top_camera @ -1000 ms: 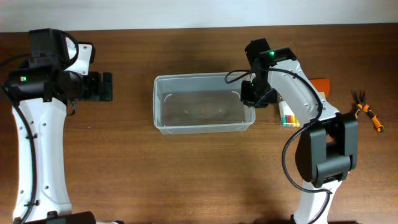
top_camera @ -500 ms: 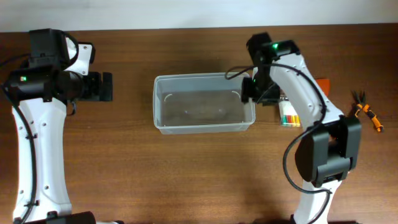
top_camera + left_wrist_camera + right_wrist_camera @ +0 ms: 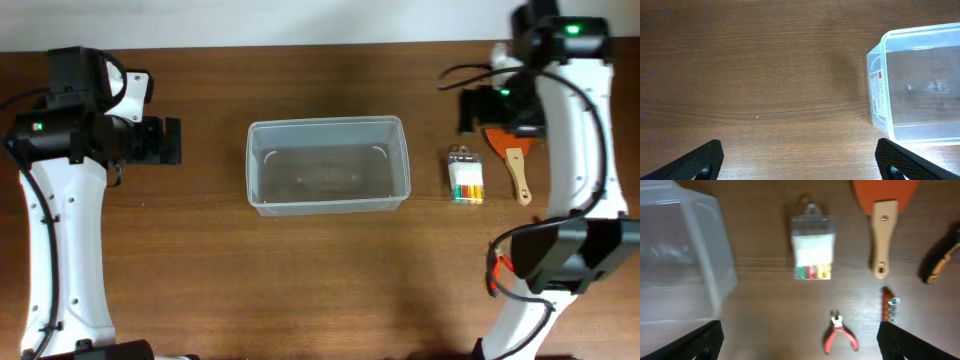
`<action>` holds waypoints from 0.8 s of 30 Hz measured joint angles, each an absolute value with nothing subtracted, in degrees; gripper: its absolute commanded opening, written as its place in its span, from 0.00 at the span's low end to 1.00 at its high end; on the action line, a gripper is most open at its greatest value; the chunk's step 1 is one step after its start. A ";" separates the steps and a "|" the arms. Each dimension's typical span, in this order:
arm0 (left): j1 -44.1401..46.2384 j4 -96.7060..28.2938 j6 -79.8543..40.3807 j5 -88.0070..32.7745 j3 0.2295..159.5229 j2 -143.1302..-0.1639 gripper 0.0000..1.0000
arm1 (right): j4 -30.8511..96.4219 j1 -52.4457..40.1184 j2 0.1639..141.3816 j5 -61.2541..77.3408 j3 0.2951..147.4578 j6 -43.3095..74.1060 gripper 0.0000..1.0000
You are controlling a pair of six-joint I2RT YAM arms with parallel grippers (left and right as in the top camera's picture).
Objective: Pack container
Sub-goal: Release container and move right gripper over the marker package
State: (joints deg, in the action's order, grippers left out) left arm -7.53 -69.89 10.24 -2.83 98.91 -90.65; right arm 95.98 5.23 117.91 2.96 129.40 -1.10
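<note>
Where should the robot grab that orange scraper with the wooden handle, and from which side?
Probably mid-handle: come straight down on the flat-lying orange scraper with pale wooden handle, jaws across the handle's narrow width. The handle is straight, slim and clear of neighbours.

I recorded the left arm [image 3: 40, 250] and right arm [image 3: 578, 130] as alike: white link shells, black joint housings. A green lamp [image 3: 38, 127] was lit on the left arm and a second lamp [image 3: 572, 28] on the right. A black cable [image 3: 468, 72] looped off the right arm. The left pincer [image 3: 800, 162] and right pincer [image 3: 800, 340] had matte black fingers.
</note>
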 measured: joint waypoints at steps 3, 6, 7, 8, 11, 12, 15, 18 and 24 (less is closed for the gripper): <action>-7.53 -69.89 10.26 -2.83 98.91 -90.65 0.99 | 95.46 7.81 117.91 3.18 129.40 -3.64 0.99; -7.53 -69.89 10.24 -2.85 98.91 -90.65 0.99 | 94.26 8.88 117.91 3.36 129.08 -7.84 0.99; -7.53 -69.89 10.26 -2.83 98.91 -90.65 0.99 | 93.89 8.86 117.91 3.40 128.75 -8.88 0.99; -7.53 -69.89 10.26 -2.85 98.91 -90.65 0.99 | 93.43 8.86 117.93 3.57 128.29 -9.50 0.99; -7.53 -69.89 10.24 -2.83 98.91 -90.65 0.99 | 91.59 8.80 118.39 3.97 126.02 -10.94 0.99; -7.53 -69.89 10.26 -2.85 98.91 -90.65 0.99 | 90.80 8.80 118.63 4.01 125.03 -10.96 0.99; -7.53 -69.91 10.26 -2.85 98.91 -90.65 0.99 | 88.42 8.80 119.46 4.05 121.97 -10.04 0.99; -7.53 -69.93 10.26 -2.83 98.91 -90.65 0.99 | 85.62 8.80 119.87 4.19 118.91 -8.67 0.99; -7.53 -70.04 10.24 -2.85 98.91 -90.65 0.99 | 80.60 8.80 119.96 4.95 111.09 -7.25 0.99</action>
